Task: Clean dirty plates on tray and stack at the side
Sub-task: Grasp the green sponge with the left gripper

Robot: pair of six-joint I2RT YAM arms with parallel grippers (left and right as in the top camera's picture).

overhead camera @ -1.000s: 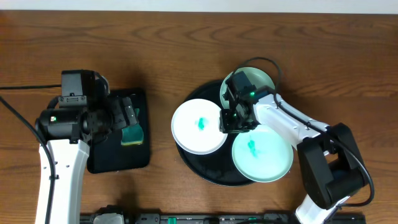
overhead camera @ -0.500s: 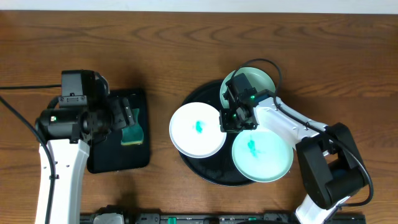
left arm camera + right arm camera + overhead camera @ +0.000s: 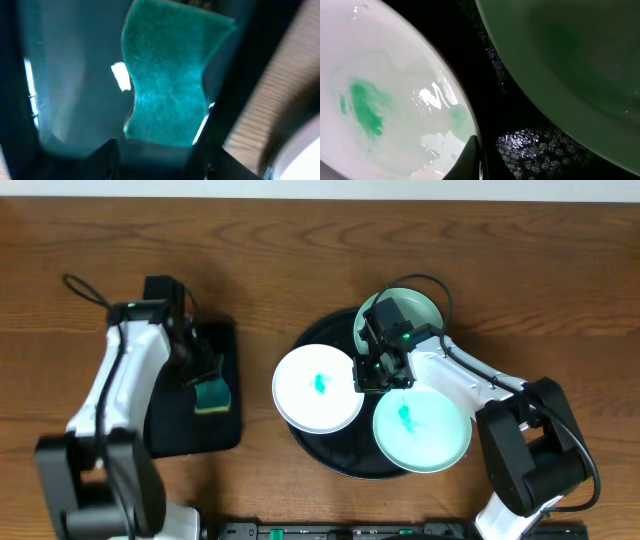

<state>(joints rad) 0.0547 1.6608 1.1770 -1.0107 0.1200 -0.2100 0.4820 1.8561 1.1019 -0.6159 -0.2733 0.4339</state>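
Barely started: three plates (image 3: 318, 388) sit on the tray (image 3: 318, 336), two visibly smeared, none stacked.
Your left gripper (image 3: 205, 370) hangs open over the sponge (image 3: 212, 395); right gripper (image 3: 372, 375) meets a plate rim, grip unclear.

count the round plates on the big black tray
3: a white teal-smeared plate at the left edge of the round black tray, a pale-mint smeared plate front right, a greenish plate at the back, partly under the right arm.
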